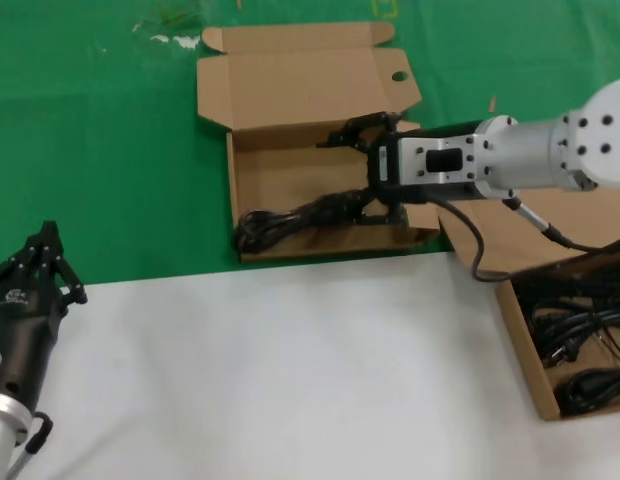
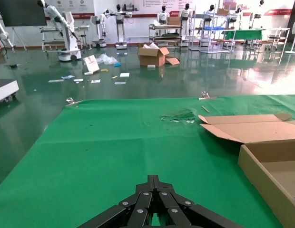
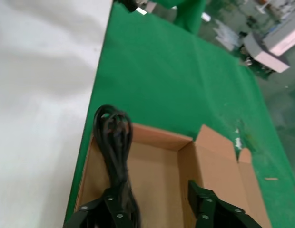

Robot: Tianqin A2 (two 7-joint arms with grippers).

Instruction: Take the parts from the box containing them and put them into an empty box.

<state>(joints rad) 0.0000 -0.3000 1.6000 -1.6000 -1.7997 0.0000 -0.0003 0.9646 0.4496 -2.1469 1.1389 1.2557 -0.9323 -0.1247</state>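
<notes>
Black coiled cable bundle (image 1: 290, 218) lies along the near wall of the wide shallow brown cardboard box (image 1: 252, 170) on the green counter. Right gripper (image 1: 362, 172) hangs inside, fingers partly open, one touching the bundle. Left gripper (image 1: 45, 262), fingers closed together, parked over the green counter. Second cardboard box (image 1: 522, 345) holds more cables.

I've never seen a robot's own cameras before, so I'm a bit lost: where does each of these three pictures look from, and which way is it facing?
Head view: from the robot's head, looking down at the table; shows both arms, the left gripper parked, the right gripper over the open box.
Left wrist view: on the left arm, looking across the green cloth into the hall.
Right wrist view: on the right arm, looking into that box at the black cable.
Shared: head and right wrist views both show the cable.
</notes>
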